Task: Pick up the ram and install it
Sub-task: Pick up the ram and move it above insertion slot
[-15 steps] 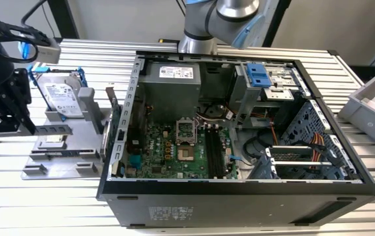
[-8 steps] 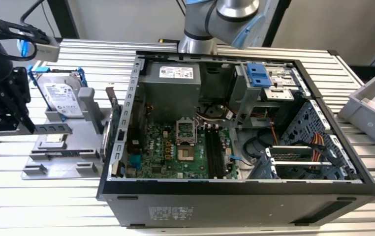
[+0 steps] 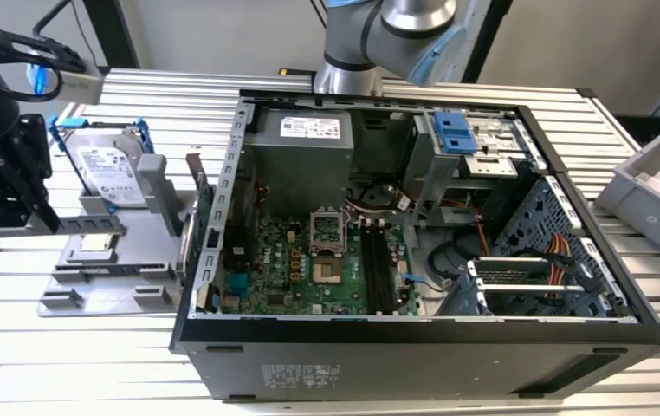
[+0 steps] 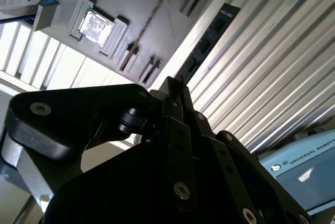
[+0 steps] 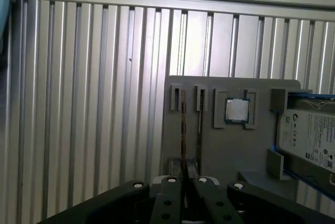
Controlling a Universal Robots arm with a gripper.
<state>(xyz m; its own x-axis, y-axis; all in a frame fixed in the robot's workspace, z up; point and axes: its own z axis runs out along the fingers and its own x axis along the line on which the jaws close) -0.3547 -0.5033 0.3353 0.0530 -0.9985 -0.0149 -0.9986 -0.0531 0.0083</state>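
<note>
My gripper [image 3: 32,223] hangs over the grey parts holder [image 3: 99,299] at the exterior view's left, shut on the ram [image 3: 85,226], which sticks out level from the fingers above the holder. In the second wrist view the ram [image 4: 209,38] is a dark stick with black chips reaching away from the closed gripper [image 4: 172,90]. In the first wrist view the gripper [image 5: 184,181] holds the ram [image 5: 183,130] edge-on, in line with a holder slot. The open computer case [image 3: 590,95] lies at centre, with long memory slots [image 3: 382,269] on its motherboard.
The holder also carries a silver hard drive in a blue frame [image 3: 108,169], a small square CPU [image 5: 236,110] and a second thin stick [image 5: 200,124] standing in its slot. A grey bin [image 3: 654,186] sits at the exterior view's right. The arm's base rises behind the case.
</note>
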